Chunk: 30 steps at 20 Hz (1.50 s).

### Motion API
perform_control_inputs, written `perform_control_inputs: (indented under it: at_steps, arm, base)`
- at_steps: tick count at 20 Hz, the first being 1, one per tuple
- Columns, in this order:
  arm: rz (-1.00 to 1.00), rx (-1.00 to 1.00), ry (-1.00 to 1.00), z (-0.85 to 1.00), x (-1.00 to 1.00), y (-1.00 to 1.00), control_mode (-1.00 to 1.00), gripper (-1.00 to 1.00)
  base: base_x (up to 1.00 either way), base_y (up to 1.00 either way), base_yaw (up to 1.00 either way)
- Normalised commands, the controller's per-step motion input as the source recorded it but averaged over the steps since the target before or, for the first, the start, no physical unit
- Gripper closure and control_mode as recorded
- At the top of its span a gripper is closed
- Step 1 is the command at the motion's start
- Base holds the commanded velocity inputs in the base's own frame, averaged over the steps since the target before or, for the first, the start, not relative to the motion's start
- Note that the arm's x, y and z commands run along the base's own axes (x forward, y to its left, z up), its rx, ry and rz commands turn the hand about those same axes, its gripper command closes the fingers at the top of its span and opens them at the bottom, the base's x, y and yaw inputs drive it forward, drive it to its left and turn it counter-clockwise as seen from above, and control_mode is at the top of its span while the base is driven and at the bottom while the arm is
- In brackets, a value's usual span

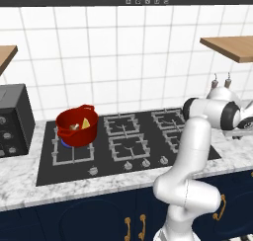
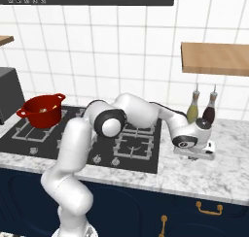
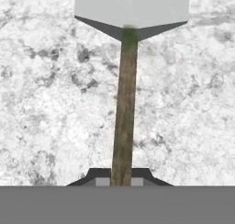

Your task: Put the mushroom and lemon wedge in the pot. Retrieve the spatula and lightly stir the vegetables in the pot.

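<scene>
I am looking over the marble counter to the right of the stove, where the arm is reaching down low. Far off on the back-left burner the red pot is sitting with the lemon wedge and the mushroom already inside. Right of the stove, the gripper is pinching shut on the spatula, which is lying flat on the marble with its grey blade pointing away from the hand.

What I am worrying about is the hold: the fingers are gripping the thin handle near its end, so the blade's weight may be levering the tool round or letting it slide out as I lift. The carry to the pot is long, too, and a drooping blade could be clipping the burner grates or knocking the pot's rim.
</scene>
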Motion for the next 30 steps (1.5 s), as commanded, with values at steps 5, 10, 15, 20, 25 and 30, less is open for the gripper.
perform_control_inputs:
  at_steps: [5, 10, 15, 20, 25, 30]
  arm:
    - [0.00, 0.00, 0.00, 0.12, -0.49, 0.30, -1.00, 1.00]
    - [0.00, 0.00, -0.04, 0.49, -0.78, 0.22, -1.00, 1.00]
    - [0.00, 0.02, -0.02, 0.55, -0.86, 0.51, -1.00, 1.00]
    - [0.00, 0.03, -0.01, 0.48, -0.76, 0.80, -1.00, 1.00]
    - [0.00, 0.04, -0.02, 0.53, -0.56, 0.96, -1.00, 1.00]
    - [0.08, 0.11, -0.04, 0.75, -0.28, 0.99, -1.00, 1.00]
  base:
    - [0.00, 0.00, 0.00]
    - [0.00, 0.00, 0.00]
    - [0.00, 0.00, 0.00]
    - [0.00, 0.00, 0.00]
    - [0.00, 0.00, 0.00]
    - [0.00, 0.00, 0.00]
